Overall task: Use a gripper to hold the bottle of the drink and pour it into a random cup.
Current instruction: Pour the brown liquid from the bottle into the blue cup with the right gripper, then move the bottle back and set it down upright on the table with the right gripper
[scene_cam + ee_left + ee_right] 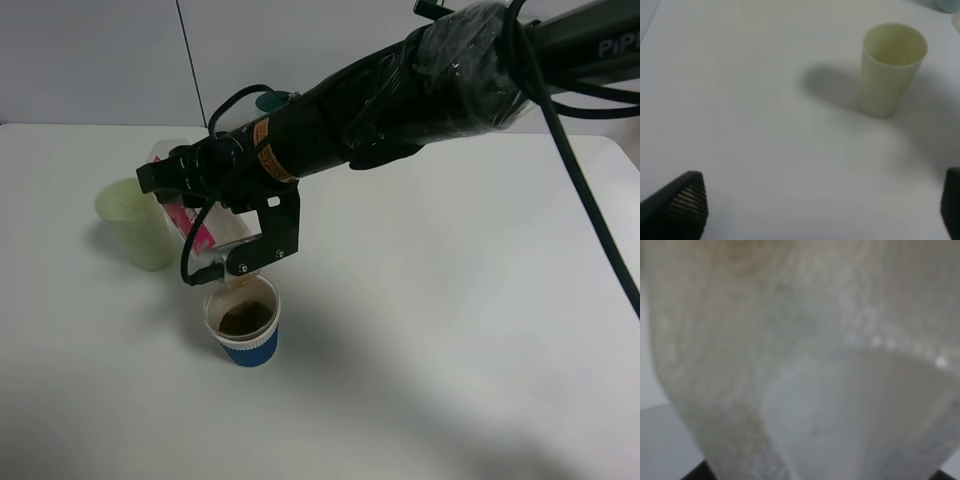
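My right gripper reaches across to the left half of the table and is shut on the clear bottle, whose pink-and-white label shows below the jaws. The bottle is tipped with its mouth down over the blue-banded cup. Brown drink lies inside the cup, and a brownish trace shows at the bottle's mouth just above the rim. The right wrist view is filled by the blurred, translucent bottle. My left gripper stands open over bare table, nothing between its fingertips.
A tall pale-green cup stands upright just left of the bottle. A teal cup peeks out behind the right arm. The white table stretches to the right and front.
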